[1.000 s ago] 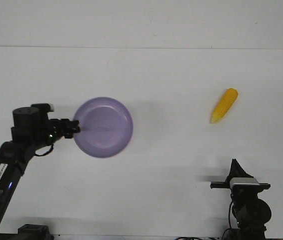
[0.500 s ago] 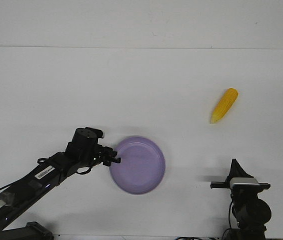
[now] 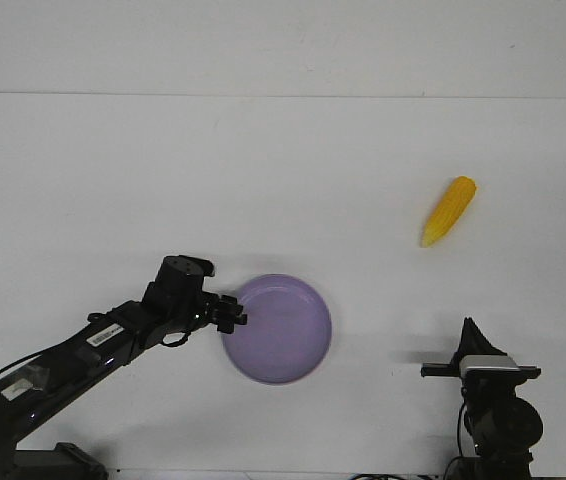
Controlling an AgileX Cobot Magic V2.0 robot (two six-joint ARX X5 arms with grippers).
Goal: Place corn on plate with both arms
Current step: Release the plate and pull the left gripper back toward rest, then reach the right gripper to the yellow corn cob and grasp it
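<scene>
The lavender plate (image 3: 288, 335) lies flat on the white table, near the front and left of centre. My left gripper (image 3: 233, 314) is at the plate's left rim, with its fingers opening at the edge. The yellow corn (image 3: 449, 210) lies alone at the right, far from the plate, with its pale tip pointing toward the front left. My right gripper (image 3: 469, 330) is low at the front right, below the corn. Its fingers meet in a single point and hold nothing.
The white table (image 3: 283, 180) ends at a back edge where a pale wall begins. The right arm's silver-grey block (image 3: 481, 366) sits at the front right. The left arm's black links (image 3: 73, 355) stretch from the front left corner toward the plate.
Over the last second my left arm carried the plate from the left side toward the front centre. In the last half second it crept slightly right, and its fingers are now opening. The corn and right arm stayed still.
</scene>
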